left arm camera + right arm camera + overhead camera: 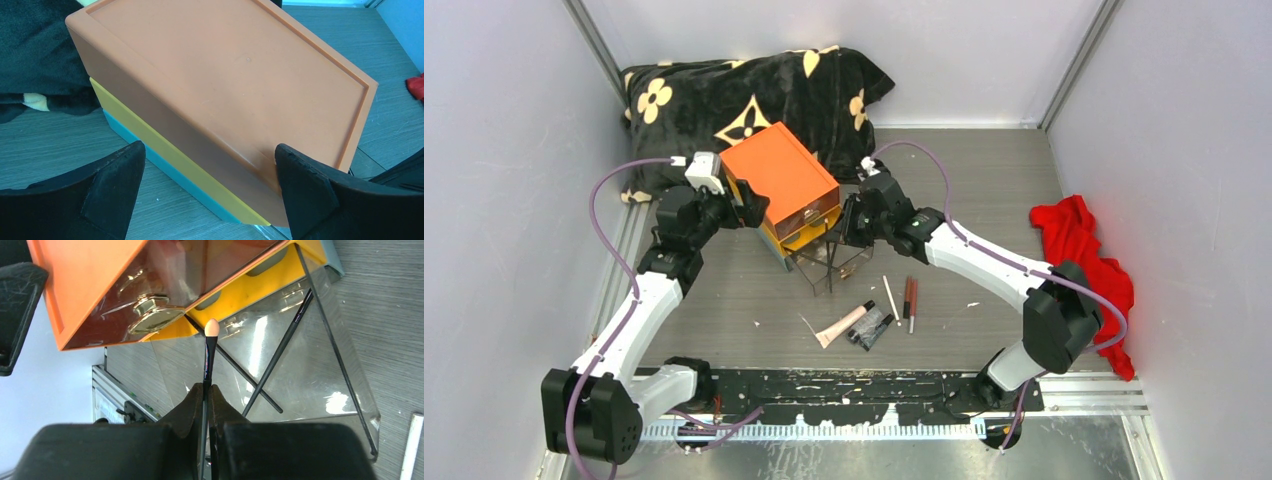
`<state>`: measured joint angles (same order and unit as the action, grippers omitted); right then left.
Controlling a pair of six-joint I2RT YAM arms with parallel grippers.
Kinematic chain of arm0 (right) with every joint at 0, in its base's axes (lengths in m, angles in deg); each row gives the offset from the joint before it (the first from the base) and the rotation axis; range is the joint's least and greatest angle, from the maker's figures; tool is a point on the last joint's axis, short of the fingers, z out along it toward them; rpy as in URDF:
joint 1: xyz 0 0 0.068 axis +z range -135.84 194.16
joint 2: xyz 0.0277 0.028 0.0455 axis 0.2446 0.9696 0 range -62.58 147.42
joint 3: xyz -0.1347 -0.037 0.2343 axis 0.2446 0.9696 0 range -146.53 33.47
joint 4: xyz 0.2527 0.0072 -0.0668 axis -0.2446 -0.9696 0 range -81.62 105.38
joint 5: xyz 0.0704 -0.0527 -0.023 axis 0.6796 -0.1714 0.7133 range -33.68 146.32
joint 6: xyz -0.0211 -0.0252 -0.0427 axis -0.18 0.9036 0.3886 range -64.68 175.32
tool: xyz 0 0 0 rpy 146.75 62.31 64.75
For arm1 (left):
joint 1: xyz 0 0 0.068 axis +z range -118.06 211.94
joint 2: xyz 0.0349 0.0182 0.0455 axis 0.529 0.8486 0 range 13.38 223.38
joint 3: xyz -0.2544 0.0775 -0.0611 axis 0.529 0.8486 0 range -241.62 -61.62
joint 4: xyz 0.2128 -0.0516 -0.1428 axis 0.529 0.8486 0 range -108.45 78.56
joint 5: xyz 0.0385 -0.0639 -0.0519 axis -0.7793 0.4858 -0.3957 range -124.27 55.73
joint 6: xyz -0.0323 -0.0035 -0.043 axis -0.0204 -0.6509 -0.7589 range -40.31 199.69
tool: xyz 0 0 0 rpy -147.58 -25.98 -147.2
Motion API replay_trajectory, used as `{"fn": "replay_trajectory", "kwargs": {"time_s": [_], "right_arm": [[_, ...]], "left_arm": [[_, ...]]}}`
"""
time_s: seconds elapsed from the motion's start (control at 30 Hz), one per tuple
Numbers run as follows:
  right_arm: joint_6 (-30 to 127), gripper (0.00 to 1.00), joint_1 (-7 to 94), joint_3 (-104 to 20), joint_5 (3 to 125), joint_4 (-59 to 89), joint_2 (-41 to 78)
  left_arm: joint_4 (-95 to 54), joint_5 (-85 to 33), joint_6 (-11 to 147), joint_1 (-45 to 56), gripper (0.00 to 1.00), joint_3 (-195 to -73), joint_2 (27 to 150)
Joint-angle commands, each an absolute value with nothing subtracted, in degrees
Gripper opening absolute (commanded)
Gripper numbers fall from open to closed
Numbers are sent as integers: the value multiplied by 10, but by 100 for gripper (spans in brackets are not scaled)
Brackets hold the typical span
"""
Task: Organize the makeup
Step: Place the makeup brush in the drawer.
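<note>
Right pincer [207, 390] is pinching thin applicator [210, 347] above open clear drawer [320, 405]; left pincer [210, 167], open-jawed, straddling orange box [225, 75]. Next: lower, release.

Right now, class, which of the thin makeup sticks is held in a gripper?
The black stick with the peach tip, pinched in the right gripper. The other sticks rest in the clear drawer or on the table.

A grey wood-grain desk [984, 180] sits boxed in by plain pale walls [504, 150] at 9, 12 and 3 o'clock (metal posts [1079, 60] mark the far corners). The light is soft and even. A black mounting rail [864, 385] runs along 6 o'clock. A black flower-print blanket [724, 95] is bunched at 11 o'clock.
</note>
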<state>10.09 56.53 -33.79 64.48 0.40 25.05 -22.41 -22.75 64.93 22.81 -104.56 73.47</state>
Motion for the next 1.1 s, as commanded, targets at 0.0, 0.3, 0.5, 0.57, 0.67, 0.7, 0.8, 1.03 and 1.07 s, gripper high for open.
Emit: {"fn": "replay_trajectory", "kwargs": {"time_s": [0.0,0.3,0.5,0.57,0.67,0.7,0.8,1.03,1.07], "right_arm": [[72,1,569,-328,608,62,245],[44,2,570,-339,580,100,287],[35,9,570,-363,576,96,314],[32,18,570,-366,575,96,319],[35,31,570,-373,575,93,324],[37,35,570,-376,575,93,325],[47,40,570,-385,576,87,326],[76,41,572,-378,567,79,286],[83,41,573,-373,566,74,278]], "left_arm": [[-188,-238,668,233,100,-1049,725],[-184,-238,672,233,100,-1051,725],[-182,-238,675,233,100,-1052,724],[-183,-238,676,233,100,-1051,725],[-182,-237,676,232,100,-1053,727],[-182,-237,676,232,100,-1053,727],[-181,-238,677,233,100,-1054,728],[-181,-239,677,233,100,-1054,731],[-181,-239,676,232,100,-1054,731]]}}
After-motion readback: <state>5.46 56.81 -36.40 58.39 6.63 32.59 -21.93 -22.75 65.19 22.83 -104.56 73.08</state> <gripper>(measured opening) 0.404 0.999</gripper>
